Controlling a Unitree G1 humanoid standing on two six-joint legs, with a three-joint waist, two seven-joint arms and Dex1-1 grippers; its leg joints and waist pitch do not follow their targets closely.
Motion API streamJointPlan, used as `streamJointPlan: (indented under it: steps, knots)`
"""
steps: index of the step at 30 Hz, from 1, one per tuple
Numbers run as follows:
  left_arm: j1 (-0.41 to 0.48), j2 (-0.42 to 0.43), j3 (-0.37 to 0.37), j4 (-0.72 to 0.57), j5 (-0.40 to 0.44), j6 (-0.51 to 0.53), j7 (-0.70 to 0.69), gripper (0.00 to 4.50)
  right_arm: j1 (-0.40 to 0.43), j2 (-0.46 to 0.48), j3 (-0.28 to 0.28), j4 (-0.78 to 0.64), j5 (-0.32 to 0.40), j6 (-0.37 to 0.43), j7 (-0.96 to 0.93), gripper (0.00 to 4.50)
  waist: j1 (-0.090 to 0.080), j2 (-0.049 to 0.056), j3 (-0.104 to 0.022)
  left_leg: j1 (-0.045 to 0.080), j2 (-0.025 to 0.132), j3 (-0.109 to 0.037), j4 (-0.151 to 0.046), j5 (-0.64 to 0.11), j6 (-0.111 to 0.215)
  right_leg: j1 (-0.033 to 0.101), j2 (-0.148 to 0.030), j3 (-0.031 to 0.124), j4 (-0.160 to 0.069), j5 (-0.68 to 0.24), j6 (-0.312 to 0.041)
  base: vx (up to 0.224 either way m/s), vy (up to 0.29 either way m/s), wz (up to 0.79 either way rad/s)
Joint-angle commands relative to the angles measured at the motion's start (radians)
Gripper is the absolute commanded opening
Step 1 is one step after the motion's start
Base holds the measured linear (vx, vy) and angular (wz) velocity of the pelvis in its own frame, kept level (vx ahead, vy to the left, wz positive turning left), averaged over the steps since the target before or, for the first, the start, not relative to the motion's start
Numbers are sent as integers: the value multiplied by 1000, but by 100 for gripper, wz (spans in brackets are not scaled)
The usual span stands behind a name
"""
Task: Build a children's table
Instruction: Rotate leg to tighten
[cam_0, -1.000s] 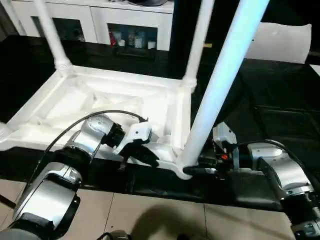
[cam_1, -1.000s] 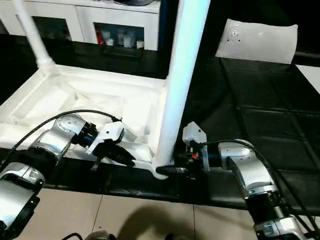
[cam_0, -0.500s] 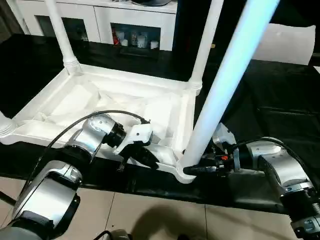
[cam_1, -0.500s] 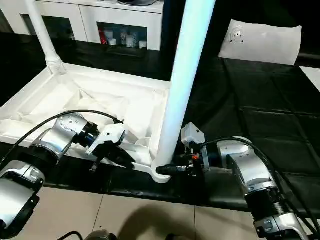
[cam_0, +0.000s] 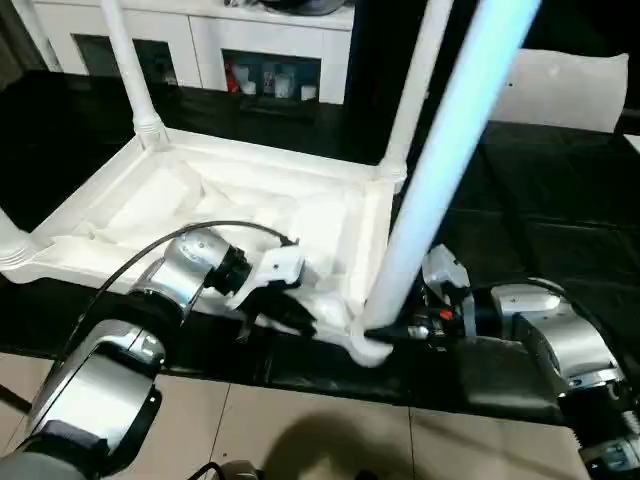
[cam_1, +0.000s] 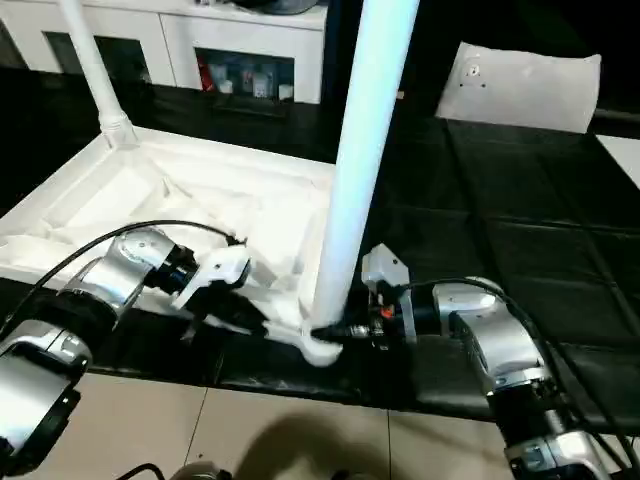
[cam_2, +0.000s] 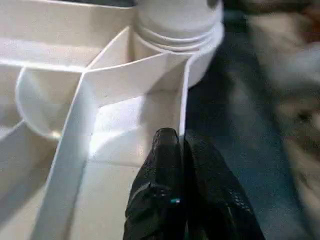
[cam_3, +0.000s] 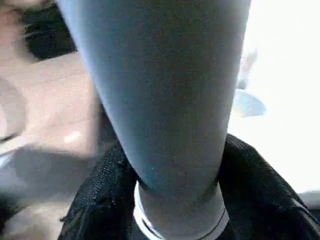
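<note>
**Seating the near-corner leg in its socket**

The tabletop (cam_0: 250, 210) lies upside down on the dark work table, ribbed underside up. The leg (cam_1: 362, 150) being fitted stands at the near corner on the robot's right, base at the round corner socket (cam_0: 368, 348), tube leaning a little off vertical. Two further legs (cam_0: 128, 70) stand in the far corner sockets.

The right gripper (cam_3: 175, 200) is closed around the leg just above its base collar, one black finger on each side of the tube. The left gripper (cam_2: 182, 150) pinches the thin near rim wall of the tabletop beside that socket, its fingers (cam_2: 162, 165) pressed together on the plastic.

Recommended procedure, as a judgement:
- Hold the rim firmly so the tabletop cannot slide or lift.
- Bring the tube upright over the socket before pressing; a tilted leg is likely to bind.
- Press straight down along the leg's axis.
- Whether the base is fully home cannot be told from here; check the collar against the socket lip before letting go.
</note>
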Motion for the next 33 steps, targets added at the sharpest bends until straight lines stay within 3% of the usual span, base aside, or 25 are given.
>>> streamJointPlan:
  steps: [1, 2, 3, 4, 6, 7, 8, 10, 14, 16, 17, 26, 29, 33]
  knots:
    - [-41, -131, 57, -15, -59, 90, 189, 0, -17, 101, 39, 29, -25, 44, -163, 199, -12, -7, -59, 8, 33, -12, -73, -242, 0, 46, -72, 46, -98, -578, -87, 0, 0, 0]
    - [-45, -154, 73, -13, -71, 114, 228, 0, -24, 125, 34, 36, -27, 53, -198, 197, -17, -7, -60, 8, 32, -14, -72, -250, -2, 47, -73, 44, -100, -591, -80, 0, 0, 0]
    - [-46, -160, 78, -13, -75, 121, 238, 0, -27, 131, 33, 38, -28, 55, -207, 196, -28, -7, -58, 0, 31, -17, -74, -257, 2, 52, -71, 40, -103, -599, -68, 0, 0, 0]
    - [-51, -184, 97, -8, -86, 145, 276, 0, -36, 153, 31, 46, -36, 60, -244, 196, -36, -7, -60, 4, 31, -17, -72, -266, 11, 49, -70, 40, -107, -590, -67, 0, 0, 0]
    - [-63, -238, 132, 5, -103, 187, 366, 0, -61, 216, 19, 67, -52, 88, -350, 194, -46, -11, -63, -1, 29, -16, -71, -247, 28, 52, -71, 43, -103, -535, -91, 0, 0, 0]
    - [-71, -263, 141, 17, -96, 195, 425, 0, -76, 257, 13, 78, -63, 105, -417, 194, -52, -8, -59, -4, 29, -16, -74, -245, 37, 49, -67, 43, -100, -520, -99, 0, 0, 0]
    - [-74, -273, 144, 22, -90, 197, 450, 0, -83, 275, 10, 81, -68, 112, -447, 194, -58, -10, -59, 1, 25, -15, -71, -258, 36, 45, -67, 41, -106, -547, -93, 0, 0, 0]
    - [-86, -303, 163, 29, -68, 214, 563, 0, -104, 349, -8, 87, -99, 149, -575, 194, -59, -11, -59, -1, 22, -12, -69, -235, 47, 46, -68, 45, -107, -549, -87, 0, 0, 0]
    - [-82, -320, 165, 1, -49, 238, 592, 0, -116, 402, -21, 90, -86, 146, -617, 194, -60, -10, -60, -1, 27, -13, -74, -215, 56, 47, -67, 48, -101, -504, -94, 0, 0, 0]
    - [-73, -316, 158, -16, -39, 241, 574, 0, -113, 404, -23, 89, -85, 125, -618, 263, -60, -9, -61, -3, 30, -13, -75, -203, 63, 49, -67, 51, -95, -458, -106, 0, 0, 0]
    - [-67, -311, 155, -24, -35, 244, 564, 0, -110, 407, -30, 86, -87, 124, -624, 263, -60, -9, -62, -3, 30, -11, -75, -196, 67, 49, -67, 53, -91, -428, -118, 0, 0, 0]
    - [-23, -234, 129, -63, -31, 196, 434, 0, -69, 316, -50, 32, -85, 78, -536, 357, -55, -5, -67, -8, 33, -8, -73, -142, 87, 59, -68, 60, -74, -307, -164, 0, 0, 0]
    - [5, -177, 105, -84, -31, 145, 310, 0, -36, 224, -62, -4, -62, 46, -423, 395, -55, -7, -67, -11, 31, -5, -71, -129, 110, 63, -66, 61, -68, -262, -178, 0, 0, 0]
    - [30, -124, 76, -102, -29, 83, 169, 0, -17, 148, -58, -28, -44, 8, -301, 415, -54, -5, -67, -10, 34, -7, -71, -125, 112, 62, -67, 60, -67, -261, -191, 0, 0, 0]
